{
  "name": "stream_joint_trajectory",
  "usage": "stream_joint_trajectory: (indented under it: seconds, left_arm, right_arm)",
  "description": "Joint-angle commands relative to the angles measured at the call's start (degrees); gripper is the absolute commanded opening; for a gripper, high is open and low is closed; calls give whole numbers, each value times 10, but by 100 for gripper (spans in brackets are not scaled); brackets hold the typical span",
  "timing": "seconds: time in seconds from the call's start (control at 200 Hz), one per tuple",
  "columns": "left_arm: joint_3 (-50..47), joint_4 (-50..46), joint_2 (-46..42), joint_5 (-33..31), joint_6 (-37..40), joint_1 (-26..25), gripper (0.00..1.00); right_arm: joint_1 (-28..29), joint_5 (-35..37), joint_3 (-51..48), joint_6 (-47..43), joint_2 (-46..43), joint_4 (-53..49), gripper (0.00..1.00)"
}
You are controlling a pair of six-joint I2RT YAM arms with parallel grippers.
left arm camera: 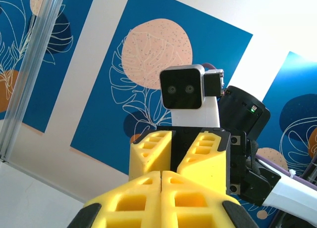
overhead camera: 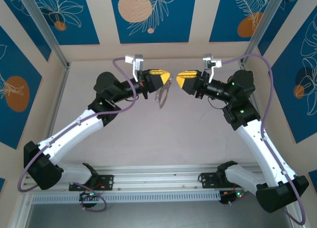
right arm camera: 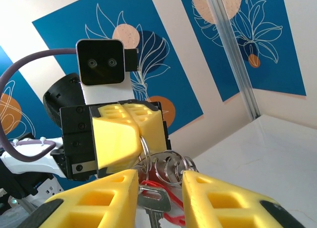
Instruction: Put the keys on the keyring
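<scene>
Plainly this was fine midair work, with both arms raised well above the worktop and meeting nose to nose at the far middle. The left gripper had its jaws closed on the keyring. It pinched the grey loop so that the loop and its small rings hung down just in front of the right gripper. The right jaws stood partly apart, clamped on nothing I could make out. The key hung between them, its silver head just beside one finger, with a red piece low at its side. Whether the key was already threaded on the loop or merely dangling among the rings could not be told in that crowding.

To do the step well, I judged that the left should act as a vice and nothing more: a firm pinch, no twisting, the loop presented flat to its partner. The right needed to close on the key's head alone, squarely across the flat, leaving the hole free and catching none of the small rings. The hole should then be brought to the loop's opening in short, slow moves, since the parts were tiny and hung loose. A slip would likely drop the key to the worktop, so a gentle, centred closing mattered more than speed.
</scene>
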Motion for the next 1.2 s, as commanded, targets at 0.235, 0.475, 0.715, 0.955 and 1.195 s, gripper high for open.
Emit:
stream_joint_trajectory:
  seconds: [0.235,0.475,0.715,0.955,1.195]
  left_arm:
    - [0,38,-9,-7,-5,-10,0]
    - [2,39,-6,-4,-5,-13,0]
    - [4,39,-1,-1,-4,-17,0]
    - [11,35,6,5,-7,-21,0]
    - [32,-88,-17,-17,82,-19,36]
  right_arm:
    - [25,-9,17,5,18,24,29]
    - [30,-7,25,2,27,23,27]
    - [30,-4,31,-2,28,18,25]
    - [29,-11,48,-21,30,-15,0]
    - [18,-3,112,-132,33,-214,0]
